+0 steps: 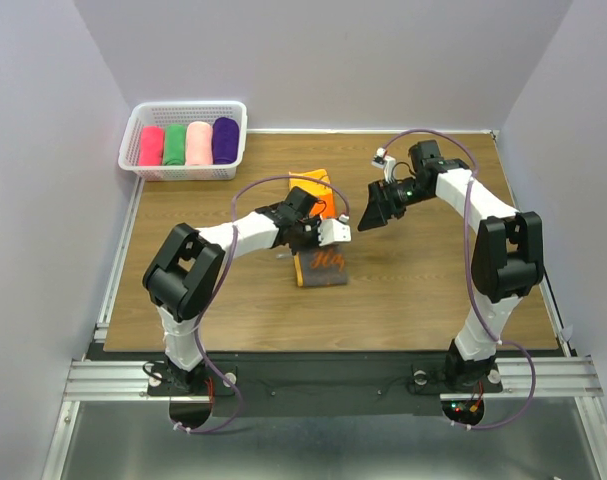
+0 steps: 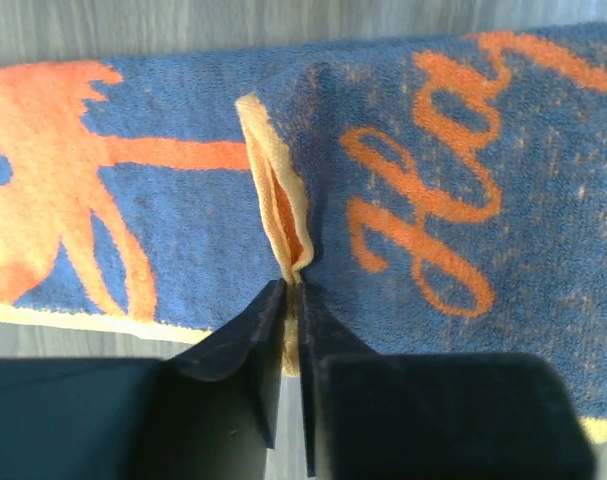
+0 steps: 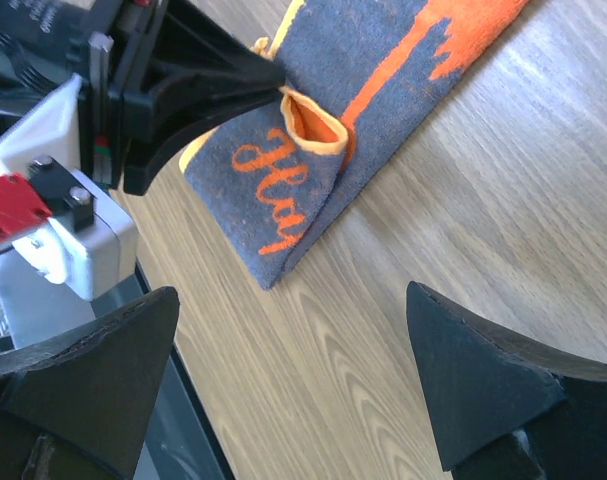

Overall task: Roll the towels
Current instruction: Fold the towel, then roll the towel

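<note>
A small soft cloth towel [image 1: 321, 268], dark blue-grey with orange print and cursive orange lettering, lies with its near end folded back over itself, near the middle of the wooden desk [image 1: 433, 290]. Its long side runs away from the arm bases. In the top view its far part reads mostly orange and its near part dark.

The left hand [image 2: 291, 285] is pressed together on the towel's pale yellow hem, midway along one long edge. It pinches up a small pocket of cloth there, and the orange underside shows inside the pocket. The rest of the towel lies on the desk.

The right hand [image 1: 368, 218] hangs above bare wood just to the right of the towel. Its two dark fingers [image 3: 93, 370] are spread wide and grip nothing, and its camera looks across at the pinched fold.

At the far left corner stands a white plastic lattice basket [image 1: 188, 105]. It holds four short fat rolled towels side by side: a hot-pink roll [image 1: 151, 146], a green roll [image 1: 175, 145], a pale pink roll [image 1: 199, 143] and a purple roll [image 1: 225, 140].
</note>
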Robot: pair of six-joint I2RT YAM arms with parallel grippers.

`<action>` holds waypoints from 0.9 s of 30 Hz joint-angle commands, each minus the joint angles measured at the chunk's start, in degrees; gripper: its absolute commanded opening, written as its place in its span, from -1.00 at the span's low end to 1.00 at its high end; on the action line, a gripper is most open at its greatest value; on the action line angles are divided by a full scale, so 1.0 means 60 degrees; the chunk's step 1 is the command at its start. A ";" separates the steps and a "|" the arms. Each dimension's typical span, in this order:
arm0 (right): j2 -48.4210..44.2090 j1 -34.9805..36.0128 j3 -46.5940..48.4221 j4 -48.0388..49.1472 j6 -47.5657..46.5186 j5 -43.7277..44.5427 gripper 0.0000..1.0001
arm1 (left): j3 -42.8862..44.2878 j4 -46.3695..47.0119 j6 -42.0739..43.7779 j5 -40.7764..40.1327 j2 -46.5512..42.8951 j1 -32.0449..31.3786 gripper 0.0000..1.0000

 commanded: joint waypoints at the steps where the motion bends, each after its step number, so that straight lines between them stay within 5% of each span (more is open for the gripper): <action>1: 0.0001 -0.0056 -0.0198 -0.0043 -0.0212 -0.0257 0.99 | 0.0679 0.0206 -0.0047 -0.0069 -0.0363 0.0140 -0.42; 6: -0.0189 -0.0012 -0.0155 -0.0028 -0.0109 -0.0565 0.79 | 0.1017 -0.0131 -0.0983 0.0225 -0.1416 0.0535 -0.10; 8: -0.0321 0.0134 -0.0096 -0.0028 -0.0080 -0.0652 0.56 | 0.0901 -0.0292 -0.1481 0.0648 -0.2206 0.0886 0.05; 10: -0.0468 0.0469 -0.0067 -0.0028 -0.0051 -0.0828 0.22 | 0.0638 -0.0163 -0.2228 0.0956 -0.2865 0.1486 0.47; 11: -0.0483 0.0631 -0.0125 -0.0028 0.0007 -0.1061 0.12 | 0.0303 -0.0089 -0.2448 0.1247 -0.3593 0.1909 0.86; 12: -0.0483 0.0836 -0.0125 -0.0042 0.0051 -0.1164 0.06 | 0.0111 -0.0059 -0.2667 0.1250 -0.3963 0.2029 0.97; 20: 0.1038 0.2566 -0.0141 0.0293 0.0211 -0.1883 -0.21 | -0.2145 -0.0058 -0.2671 0.1572 -0.6953 0.1943 0.97; 27: 0.2431 0.2552 0.0096 0.0836 0.0315 -0.1444 -0.24 | -0.4576 0.0365 -0.0886 -0.1062 -0.7818 -0.0503 0.97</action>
